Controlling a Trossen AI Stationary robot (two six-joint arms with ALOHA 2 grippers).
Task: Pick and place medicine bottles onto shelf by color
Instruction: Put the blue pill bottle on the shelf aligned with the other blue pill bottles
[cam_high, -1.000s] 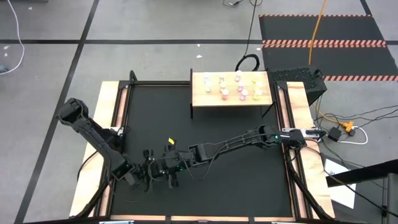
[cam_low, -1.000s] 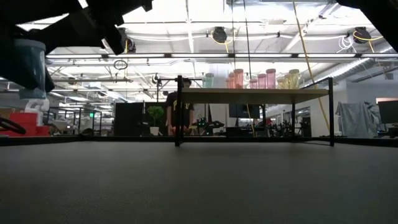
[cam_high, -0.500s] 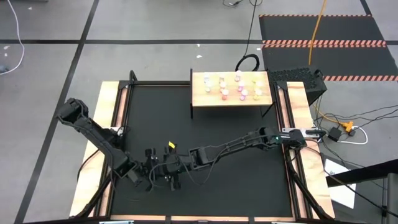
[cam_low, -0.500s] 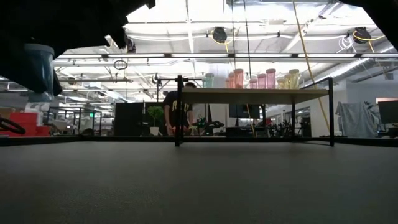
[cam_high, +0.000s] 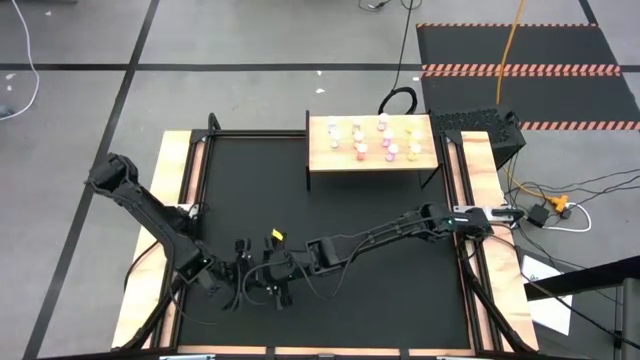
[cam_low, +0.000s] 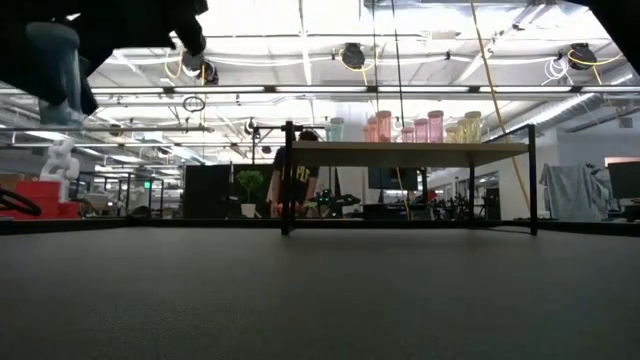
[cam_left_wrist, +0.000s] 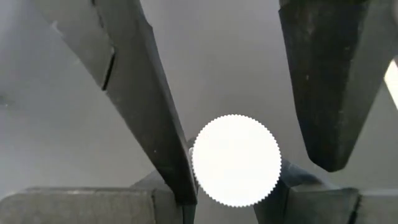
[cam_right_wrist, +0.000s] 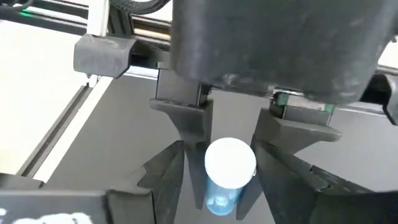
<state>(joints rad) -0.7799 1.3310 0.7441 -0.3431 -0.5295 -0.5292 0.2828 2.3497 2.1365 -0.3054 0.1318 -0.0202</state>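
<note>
Near the front left of the black table (cam_high: 400, 290), both grippers meet around one blue bottle (cam_right_wrist: 227, 171), which is lifted clear of the table top. The left gripper (cam_high: 222, 283) is closed narrowly on this bottle, and its own camera looks straight at the white cap (cam_left_wrist: 236, 160). The right gripper (cam_high: 272, 285) points at it from the other side with its fingers (cam_left_wrist: 140, 106) closed against the bottle; it seems to be holding it, just below the cap.

On the shelf (cam_high: 325, 162) at the far edge, a group of bottles (cam_high: 372, 138) already stands, maybe eleven, and they look sorted into pink, yellow and pale blue. I see no other bottle lying on the table, so I judge the task is almost finished: this blue bottle is the one left to carry to the shelf
</note>
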